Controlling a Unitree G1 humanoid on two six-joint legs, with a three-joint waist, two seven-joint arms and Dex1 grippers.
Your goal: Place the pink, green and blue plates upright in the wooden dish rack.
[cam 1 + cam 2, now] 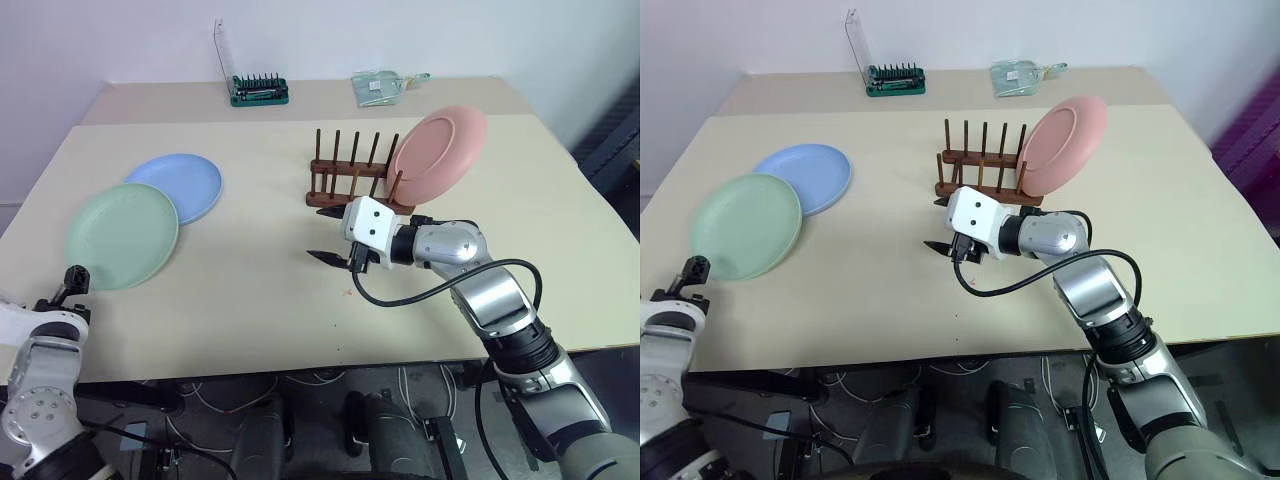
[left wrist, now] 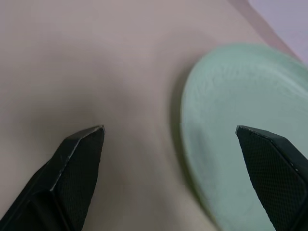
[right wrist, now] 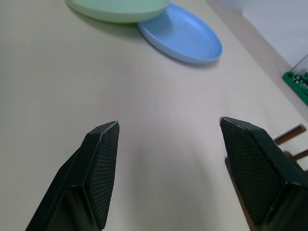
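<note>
One salmon pink round plate (image 1: pixel 438 153) stands upright at the right end of the dark wooden pegged dish rack (image 1: pixel 352 178). Overlapping at far left lie the mint green plate (image 1: pixel 122 236) and light blue plate (image 1: pixel 178 185). Right gripper (image 1: pixel 330 234) and left gripper (image 2: pixel 171 132) are spread, empty.

Pink plate (image 1: pixel 1064 146) stands in rack (image 1: pixel 978 170); right claw (image 1: pixel 942 224) open.

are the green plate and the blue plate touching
Touching. In the left eye view the green plate overlaps the rim of the blue plate, and the right wrist view shows its edge lying over the blue one.
</note>
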